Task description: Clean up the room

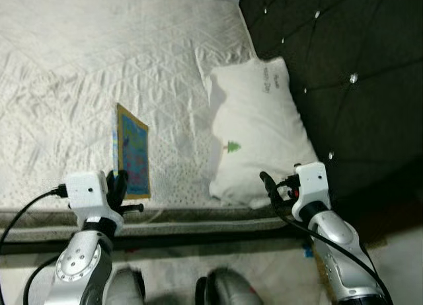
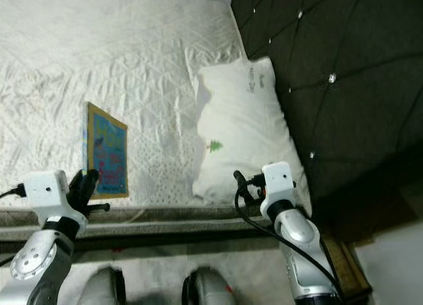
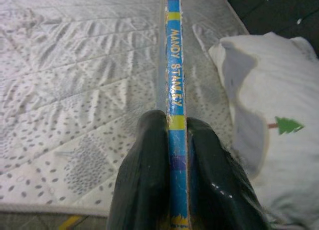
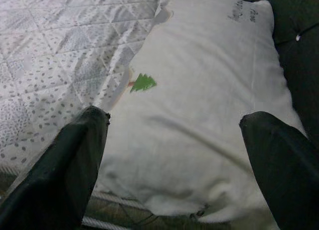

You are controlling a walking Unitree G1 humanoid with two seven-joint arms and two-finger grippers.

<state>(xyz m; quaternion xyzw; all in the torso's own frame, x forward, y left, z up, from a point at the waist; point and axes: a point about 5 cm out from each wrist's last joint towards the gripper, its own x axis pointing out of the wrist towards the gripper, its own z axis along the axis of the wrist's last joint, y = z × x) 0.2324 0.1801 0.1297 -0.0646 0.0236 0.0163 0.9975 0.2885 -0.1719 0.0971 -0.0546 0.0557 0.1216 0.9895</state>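
The left gripper [image 3: 177, 135] is pressed shut on the near end of a thin book [image 1: 133, 151], one black finger [image 3: 144, 170] on each face, so the blue and yellow spine runs straight out ahead of it over the bed [image 1: 79, 67]. From the head views the book stands on edge, its colourful cover turned toward the pillow [image 1: 258, 130], with its near end in the gripper at the bed's front edge. Whether its lower edge rests on the quilted cover or hangs just clear of it is hard to tell from these angles.

The right gripper [image 4: 172, 140] hangs spread wide just before the near end of the pillow, holding nothing; its two fingers [image 4: 75, 165] frame the white pillow between them. A small green tree [image 4: 143, 83] is printed on the pillow ahead of that gripper, and grey lettering sits at the far end. Beyond and to the right of the right gripper rises a dark tufted headboard [image 1: 344, 73], the pillow lying against it. The book stands well to the left of the pillow, with bare quilt between them.
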